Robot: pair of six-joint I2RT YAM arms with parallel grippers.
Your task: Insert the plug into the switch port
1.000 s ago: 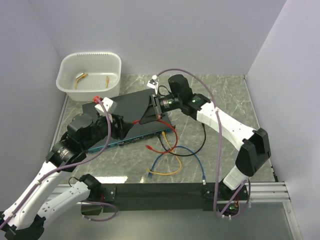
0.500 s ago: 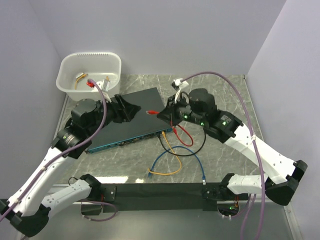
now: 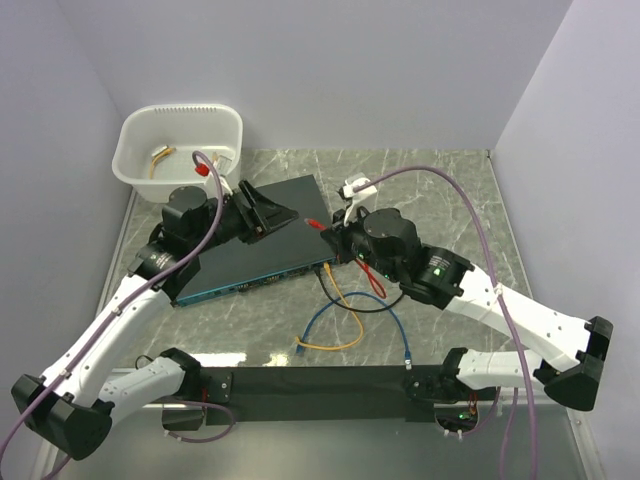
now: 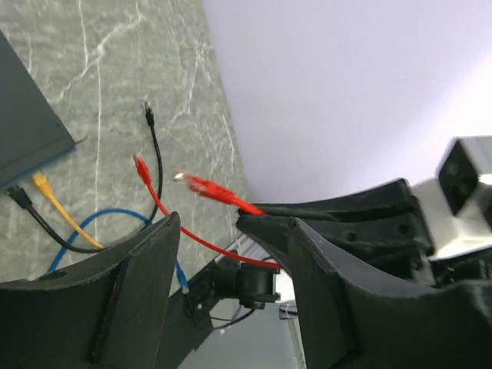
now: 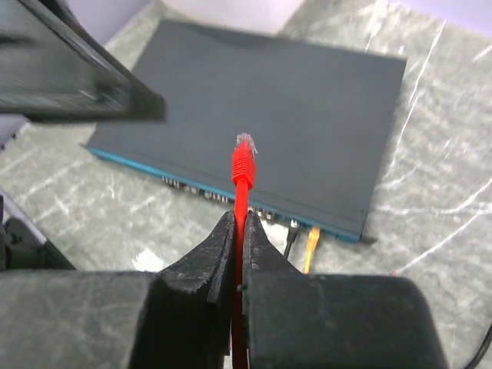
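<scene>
Viewing from above: plug (image 3: 311, 222) poised over the switch (image 3: 262, 255) top near its right end, its red cable (image 3: 372, 282) pinched in the right pincer (image 3: 330, 232); left pincer (image 3: 275, 215) gaping, empty. From the left wrist: plug aloft, only the switch's corner showing. From the right wrist: switch port (image 5: 217, 196) row on the switch's teal face (image 5: 138, 165), below the plug tip, plug axis aimed across the switch top; probably needs lowering.

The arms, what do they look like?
Both the left arm and right arm have white shells with black joints. The left gripper and right gripper have black wedge-shaped fingers. A purple cable runs along each; a green light glows on the right.
</scene>
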